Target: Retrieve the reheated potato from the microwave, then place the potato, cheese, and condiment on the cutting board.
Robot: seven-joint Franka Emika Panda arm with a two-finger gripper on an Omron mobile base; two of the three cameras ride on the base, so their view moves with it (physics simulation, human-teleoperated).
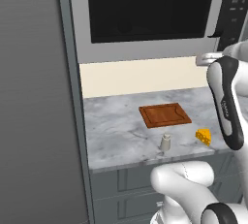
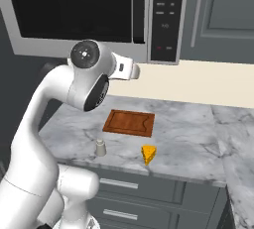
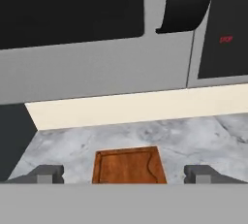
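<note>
In the hand view the gripper (image 3: 124, 174) stands wide open, its two dark fingertips (image 3: 47, 173) far apart at the lower edge with nothing between them and nothing touching them; it is raised in front of the microwave (image 3: 97, 68), looking at the grey door frame and down at the counter (image 3: 203, 136). Between the fingertips, at 6 o'clock in that view, lies the far half of the cutting board (image 3: 128, 166), bare on top. The hand view also catches a red label on the dark button panel at 2 o'clock, and a dark curved handle shape at 1 o'clock. The microwave door (image 1: 145, 5) is closed in both base views, its black glass hiding whatever is inside, so the potato cannot be located. The left base view shows what the hand view lacks: the condiment (image 1: 165, 142) standing upright on the marble just in front of the board (image 1: 164, 115), at about its 6 o'clock, and the cheese (image 1: 204, 136) at the board's 4 o'clock, both off the board. The right base view shows the same trio from the other side, cheese (image 2: 148, 154) nearest the counter edge, condiment (image 2: 100, 147) at its 9 o'clock.
</note>
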